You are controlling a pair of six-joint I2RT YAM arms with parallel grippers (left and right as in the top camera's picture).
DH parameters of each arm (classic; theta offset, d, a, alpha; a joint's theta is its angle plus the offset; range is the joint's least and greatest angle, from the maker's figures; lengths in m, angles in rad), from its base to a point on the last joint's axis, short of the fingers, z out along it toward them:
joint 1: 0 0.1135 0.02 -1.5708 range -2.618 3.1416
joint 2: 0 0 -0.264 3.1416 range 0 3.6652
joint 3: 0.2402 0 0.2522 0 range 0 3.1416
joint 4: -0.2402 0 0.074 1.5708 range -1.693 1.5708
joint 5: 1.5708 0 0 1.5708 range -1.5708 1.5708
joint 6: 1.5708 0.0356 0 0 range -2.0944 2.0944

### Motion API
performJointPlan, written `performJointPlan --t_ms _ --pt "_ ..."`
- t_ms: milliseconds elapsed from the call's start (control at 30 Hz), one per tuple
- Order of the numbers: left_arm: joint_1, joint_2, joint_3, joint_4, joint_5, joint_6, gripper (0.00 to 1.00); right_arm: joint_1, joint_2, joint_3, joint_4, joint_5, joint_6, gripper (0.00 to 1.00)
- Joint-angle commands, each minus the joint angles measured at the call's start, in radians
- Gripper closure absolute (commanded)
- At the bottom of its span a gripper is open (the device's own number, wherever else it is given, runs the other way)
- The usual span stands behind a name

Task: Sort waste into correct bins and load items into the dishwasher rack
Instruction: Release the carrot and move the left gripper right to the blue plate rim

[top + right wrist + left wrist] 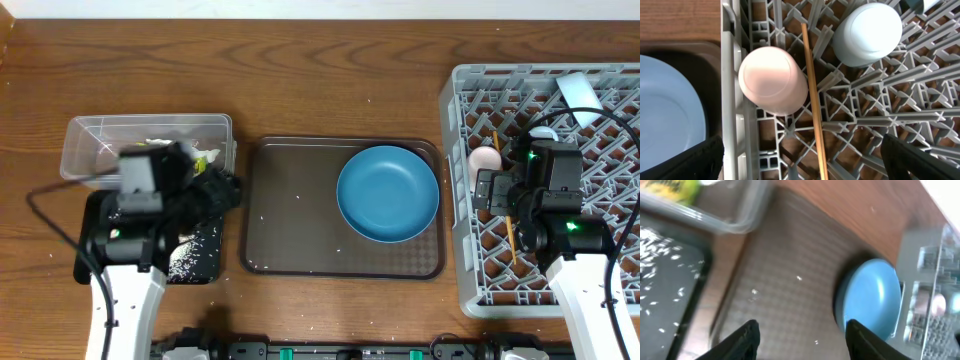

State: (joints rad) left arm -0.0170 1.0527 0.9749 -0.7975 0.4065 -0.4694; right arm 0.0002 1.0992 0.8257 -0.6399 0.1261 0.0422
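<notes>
My left gripper (802, 337) is open with nothing between its fingers, over the left end of the brown tray (785, 265), near the clear tub (148, 145) and the black tray (195, 255). The tub holds the yellow-green wrapper (672, 187). Rice grains (660, 255) lie scattered on the black tray. The blue plate (388, 193) lies on the right half of the brown tray. My right gripper (802, 160) stands open over the left side of the grey rack (730, 75). Below it are a pink-tinted cup (772, 80), a pale blue cup (867, 32) and a wooden chopstick (812, 95).
A few white grains (799, 278) dot the brown serving tray (300, 215). A pale flat object (578, 92) stands on edge at the back of the rack (600, 290). Bare wooden table (300, 70) stretches behind the trays.
</notes>
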Motion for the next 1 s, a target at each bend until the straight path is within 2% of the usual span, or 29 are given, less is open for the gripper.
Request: performJointPlan --t_ms 0,200,400,600,833,967 --pt "-0.142 0.053 0.131 -0.058 -0.15 0.019 0.42 -0.006 -0.008 0.018 -0.001 -0.003 0.013 0.01" --pt "-0.419 0.19 0.172 -0.036 -0.326 -0.071 0.41 -0.006 -0.008 0.018 -0.001 -0.003 0.013 0.01" --pt "-0.566 0.376 0.172 0.078 -0.327 -0.09 0.41 -0.006 -0.008 0.018 -0.001 -0.003 0.013 0.01" --pt "-0.608 0.557 0.172 0.178 -0.34 -0.09 0.41 -0.006 -0.008 0.018 -0.001 -0.003 0.013 0.01" --pt "-0.609 0.705 0.172 0.196 -0.339 -0.169 0.41 -0.006 -0.008 0.018 -0.001 -0.003 0.013 0.01" --pt "-0.611 0.75 0.172 0.209 -0.332 -0.172 0.41 -0.006 -0.008 0.018 -0.001 -0.003 0.013 0.01"
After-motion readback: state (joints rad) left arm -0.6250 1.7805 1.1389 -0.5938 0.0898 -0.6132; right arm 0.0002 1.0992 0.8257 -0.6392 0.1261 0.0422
